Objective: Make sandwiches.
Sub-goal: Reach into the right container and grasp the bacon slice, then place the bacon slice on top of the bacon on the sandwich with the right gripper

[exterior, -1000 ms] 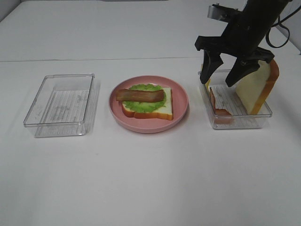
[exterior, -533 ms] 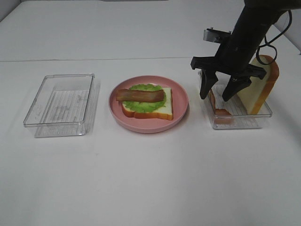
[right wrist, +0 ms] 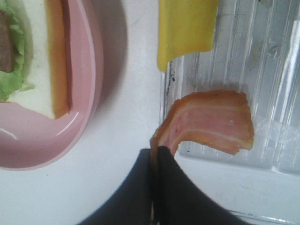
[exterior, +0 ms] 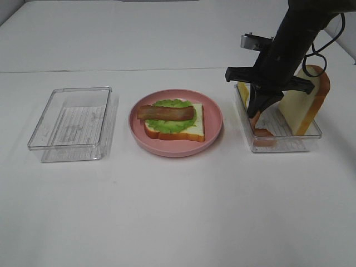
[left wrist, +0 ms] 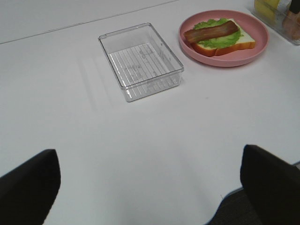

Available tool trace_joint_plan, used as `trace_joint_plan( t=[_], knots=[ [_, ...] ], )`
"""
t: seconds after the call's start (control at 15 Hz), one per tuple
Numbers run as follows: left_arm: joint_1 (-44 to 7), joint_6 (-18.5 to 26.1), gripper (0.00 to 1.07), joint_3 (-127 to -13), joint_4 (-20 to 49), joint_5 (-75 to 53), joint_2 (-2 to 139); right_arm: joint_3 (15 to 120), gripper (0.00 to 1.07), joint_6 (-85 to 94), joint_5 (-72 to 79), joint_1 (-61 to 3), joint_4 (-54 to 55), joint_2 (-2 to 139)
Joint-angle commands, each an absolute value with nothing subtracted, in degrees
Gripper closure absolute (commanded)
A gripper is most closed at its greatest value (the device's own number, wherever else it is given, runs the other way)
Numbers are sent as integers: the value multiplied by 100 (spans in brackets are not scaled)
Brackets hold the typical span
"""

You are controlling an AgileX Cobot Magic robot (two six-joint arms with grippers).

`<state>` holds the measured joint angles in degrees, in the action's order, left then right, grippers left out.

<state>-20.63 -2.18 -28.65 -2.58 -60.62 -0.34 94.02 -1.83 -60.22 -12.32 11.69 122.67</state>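
Observation:
An open sandwich lies on the pink plate [exterior: 216, 125]: a bread slice [exterior: 192, 129], green lettuce [exterior: 173, 123] and a bacon strip [exterior: 166, 113] on top. My right gripper [exterior: 258, 111] reaches down into the right-hand clear box [exterior: 285, 143]. The right wrist view shows the right gripper [right wrist: 154, 152] shut on the edge of a pinkish bacon slice [right wrist: 218, 124], whose free end rests in the box. A yellow cheese slice [right wrist: 187, 26] lies at the box's rim. My left gripper [left wrist: 150, 197] hangs open over bare table, well away from the plate [left wrist: 225, 60].
An upright bread slice [exterior: 307, 103] leans in the right box beside the gripper. An empty clear box [exterior: 72, 123] sits left of the plate and also shows in the left wrist view as the empty box [left wrist: 140, 61]. The table's seam runs behind everything.
The right gripper came down into the right box and its fingers closed from wide apart onto the bacon slice. The sandwich and the left arm stayed put.

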Motion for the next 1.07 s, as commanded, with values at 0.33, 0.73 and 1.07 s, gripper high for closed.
trace_joint_plan(
  t=[0.33,0.73,1.07],
  knots=[
    [-2057,-241,7,-2859,-229,-6005,-80,9540,107,-155,-6509,-1243,1404,11562],
    [-2057,-235,7,-2859,-229,-6005,-80,9540,107,922,-6566,-1243,3547,11104],
    [-2057,-223,7,-2859,-229,-6005,-80,9540,107,1524,-5724,-1599,5248,11276]
  ],
)
